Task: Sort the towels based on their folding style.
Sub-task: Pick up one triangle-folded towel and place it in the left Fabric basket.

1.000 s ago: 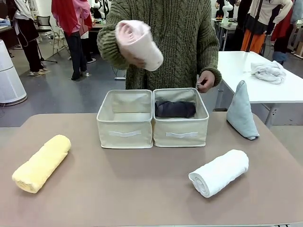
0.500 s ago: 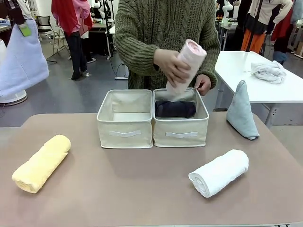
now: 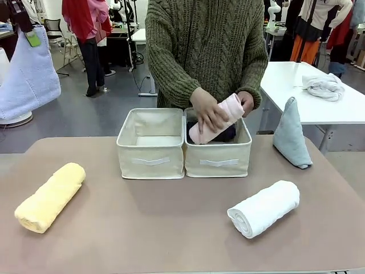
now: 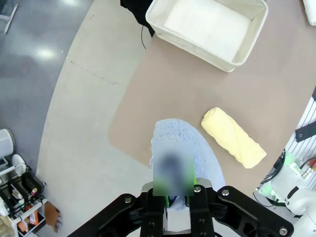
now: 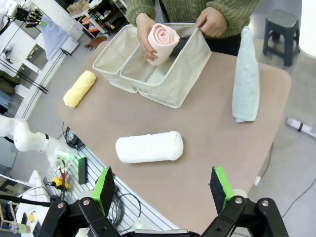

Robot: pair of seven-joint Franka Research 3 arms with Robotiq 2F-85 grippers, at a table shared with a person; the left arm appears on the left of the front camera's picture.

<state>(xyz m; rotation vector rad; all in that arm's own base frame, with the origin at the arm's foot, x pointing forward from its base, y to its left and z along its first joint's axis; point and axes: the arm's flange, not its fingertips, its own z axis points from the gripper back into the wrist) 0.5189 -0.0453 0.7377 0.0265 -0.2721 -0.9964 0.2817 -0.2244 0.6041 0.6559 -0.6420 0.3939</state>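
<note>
Left wrist view: my left gripper pinches the periwinkle cone towel, likely light, soft, floppy, best held by thick folds; right gripper spread, empty.

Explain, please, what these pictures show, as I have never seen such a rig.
Two robot arms share a table with a person. The front picture looks across from the robot's side; the other two come from wrist cameras. The left gripper is shut on a periwinkle blue towel; the right gripper is open and empty. On the table: a yellow roll, a white roll, an upright pale blue-grey cone, a left bin and a right bin, both beige. The person's hand holds a pink roll at the right bin's mouth.
</note>
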